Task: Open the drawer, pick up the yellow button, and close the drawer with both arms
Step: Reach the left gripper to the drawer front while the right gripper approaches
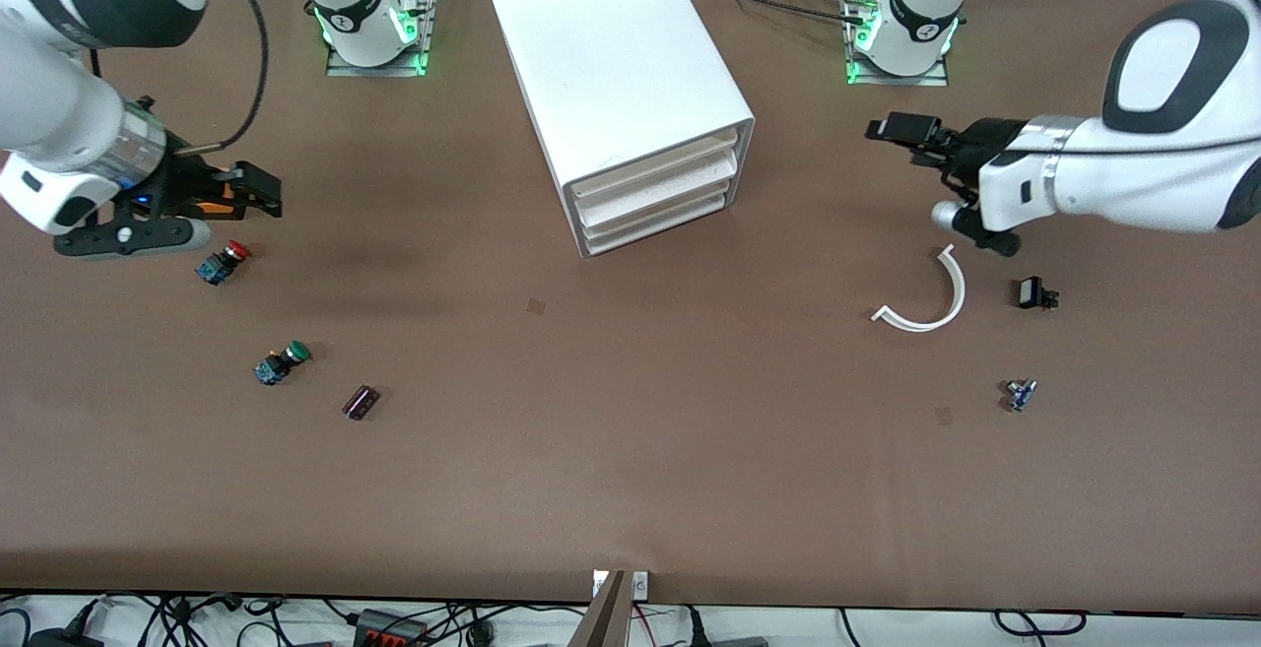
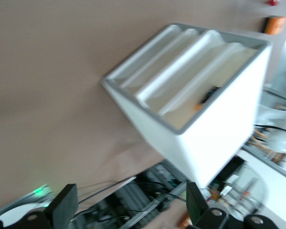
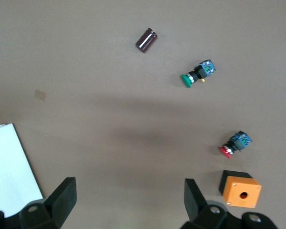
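green button [image 1: 281, 362] and red button [image 1: 224, 262] lie near the right arm's edge of the table; neither is mine to take. my right gripper [image 1: 258, 190] hangs open above the red one, holding nothing. my left gripper [image 1: 901, 127] hangs open over the left arm's end. cabinet [image 1: 630, 76] sits mid-table toward the bases' edge, top drawer [image 1: 655, 169] shut. the button [image 2: 206, 97] shows inside. judgement: drawer light, slick; hook its front lip.

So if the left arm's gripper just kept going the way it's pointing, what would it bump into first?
Most likely the white cabinet. The left gripper hangs over the table with its fingers open, and the left wrist view looks at the cabinet's drawer fronts with nothing in between. Depth is hard to judge, so it might instead graze the cabinet's side.
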